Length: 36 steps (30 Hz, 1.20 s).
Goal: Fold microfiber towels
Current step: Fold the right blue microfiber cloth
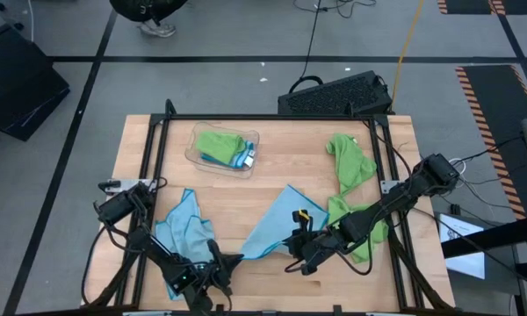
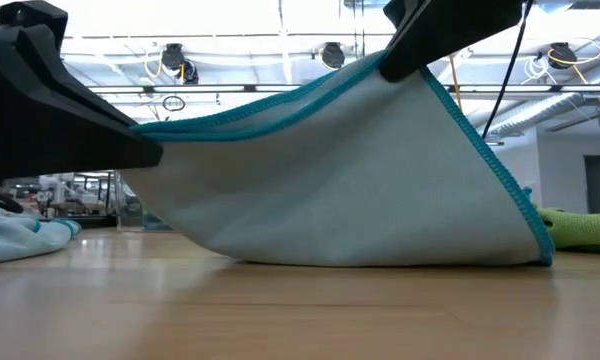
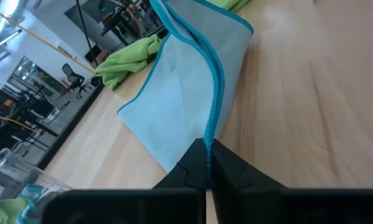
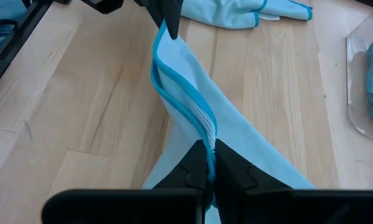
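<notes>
A light blue microfiber towel (image 1: 279,221) with a teal hem hangs between my two grippers near the table's front edge. My left gripper (image 1: 234,260) is shut on its near-left corner. My right gripper (image 1: 304,235) is shut on its hem, higher up. The towel's lower fold (image 2: 380,255) lies on the table. A second blue towel (image 1: 183,226) lies crumpled at the left. Lime green towels (image 1: 350,162) lie at the right, partly under my right arm. My left gripper pinches the towel's teal-hemmed corner (image 3: 209,138) between its two fingers, coming almost level from the table's left. The hem sags in a curve from that corner up to the other gripper. My right gripper pinches the towel's teal hem (image 4: 208,138) between its two fingers, slanting down from the right. The cloth is bunched there; how many layers cannot be told. That end is lifted clear (image 2: 405,70), and the cloth below it slopes down to the table.
A clear plastic tray (image 1: 196,154) with a green and a blue towel stands at the far left of the table. A black frame (image 1: 155,149) rims the wooden top. Bare wood lies in the middle, between tray and held towel.
</notes>
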{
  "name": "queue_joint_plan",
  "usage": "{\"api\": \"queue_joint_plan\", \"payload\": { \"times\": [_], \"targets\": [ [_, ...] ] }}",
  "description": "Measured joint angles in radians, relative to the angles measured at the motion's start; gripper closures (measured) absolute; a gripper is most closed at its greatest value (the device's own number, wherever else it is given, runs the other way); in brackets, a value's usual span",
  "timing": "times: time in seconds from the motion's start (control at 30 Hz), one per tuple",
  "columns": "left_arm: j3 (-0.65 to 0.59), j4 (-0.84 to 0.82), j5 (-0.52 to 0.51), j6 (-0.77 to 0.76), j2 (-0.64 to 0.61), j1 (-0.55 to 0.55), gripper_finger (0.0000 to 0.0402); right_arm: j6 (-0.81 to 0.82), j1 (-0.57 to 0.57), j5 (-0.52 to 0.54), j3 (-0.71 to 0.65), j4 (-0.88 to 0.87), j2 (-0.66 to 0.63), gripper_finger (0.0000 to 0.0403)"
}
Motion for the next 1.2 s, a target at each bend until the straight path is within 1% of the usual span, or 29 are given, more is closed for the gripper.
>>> {"api": "queue_joint_plan", "payload": {
  "times": [0.17, 0.3, 0.4, 0.47, 0.57, 0.67, 0.7, 0.77, 0.87, 0.93, 0.97, 1.0, 1.07, 1.13, 1.2],
  "targets": [
    [0.000, 0.011, 0.000, 0.011, -0.011, -0.005, 0.0396, 0.000, 0.000, 0.000, 0.000, 0.000, 0.000, 0.0397],
    [0.001, 0.063, -0.001, 0.080, -0.099, -0.010, 0.0396, -0.007, 0.000, 0.001, 0.000, 0.008, -0.032, 0.0397],
    [0.001, 0.101, -0.008, 0.176, -0.202, -0.018, 0.0397, 0.018, 0.001, 0.043, 0.000, 0.035, -0.090, 0.0397],
    [0.001, 0.136, -0.031, 0.252, -0.280, -0.025, 0.0396, 0.012, 0.005, 0.078, 0.001, 0.052, -0.134, 0.0397],
    [0.002, 0.213, -0.061, 0.395, -0.388, -0.030, 0.0397, -0.022, 0.015, 0.087, 0.001, 0.091, -0.199, 0.0397],
    [0.002, 0.315, -0.050, 0.559, -0.481, -0.030, 0.0397, -0.082, 0.034, 0.089, 0.019, 0.132, -0.251, 0.0397],
    [0.007, 0.345, -0.041, 0.612, -0.509, -0.030, 0.0396, -0.106, 0.043, 0.104, 0.040, 0.135, -0.263, 0.0397],
    [0.037, 0.365, -0.008, 0.704, -0.561, -0.030, 0.0395, -0.163, 0.059, 0.136, 0.090, 0.135, -0.278, 0.0397],
    [0.104, 0.347, 0.058, 0.764, -0.605, -0.028, 0.0398, -0.254, 0.081, 0.133, 0.169, 0.139, -0.283, 0.0397],
    [0.149, 0.284, 0.147, 0.774, -0.619, -0.023, 0.0397, -0.297, 0.097, 0.130, 0.205, 0.138, -0.282, 0.0397],
    [0.169, 0.243, 0.214, 0.773, -0.623, -0.022, 0.0395, -0.305, 0.104, 0.130, 0.216, 0.138, -0.282, 0.0397],
    [0.188, 0.198, 0.291, 0.759, -0.625, -0.022, 0.0394, -0.309, 0.113, 0.129, 0.222, 0.138, -0.282, 0.0397],
    [0.218, 0.105, 0.395, 0.686, -0.624, -0.030, 0.0395, -0.302, 0.132, 0.126, 0.223, 0.137, -0.281, 0.0397],
    [0.233, 0.040, 0.442, 0.603, -0.624, -0.041, 0.0398, -0.276, 0.155, 0.119, 0.222, 0.132, -0.273, 0.0397],
    [0.234, 0.029, 0.446, 0.553, -0.619, -0.050, 0.0397, -0.267, 0.170, 0.103, 0.222, 0.155, -0.256, 0.0397]
  ]
}}
